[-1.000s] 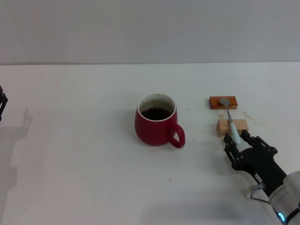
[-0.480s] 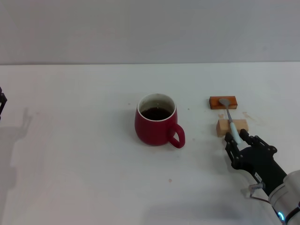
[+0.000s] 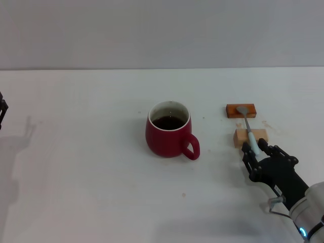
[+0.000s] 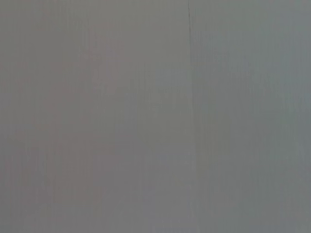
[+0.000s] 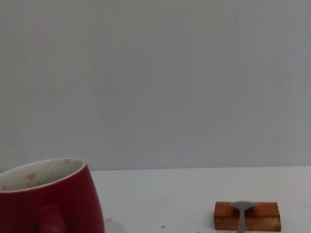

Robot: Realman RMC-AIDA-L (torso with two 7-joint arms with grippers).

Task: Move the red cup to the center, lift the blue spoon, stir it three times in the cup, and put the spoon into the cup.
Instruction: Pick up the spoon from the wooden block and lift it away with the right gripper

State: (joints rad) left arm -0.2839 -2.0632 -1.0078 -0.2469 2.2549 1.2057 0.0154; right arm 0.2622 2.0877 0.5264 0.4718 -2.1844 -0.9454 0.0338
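The right claw (image 3: 251, 151) sits low at the near right of the white surface (image 3: 91, 167), its dark fingers (image 3: 246, 150) on either side of the pale-blue handle end of the blue spoon (image 3: 248, 126); whether they press the handle or only flank it cannot be told. The spoon lies across two blocks: its handle rests on the tan wooden block (image 3: 250, 137), just beyond the claw, and its grey bowl lies on the orange-brown block (image 3: 241, 110) farther back. The red cup (image 3: 169, 129) stands upright near the middle of the surface, to the left of the blocks and apart from them, dark liquid inside, its loop handle turned toward the near right. The left claw (image 3: 2, 109) is barely visible at the far left edge; its state cannot be told.
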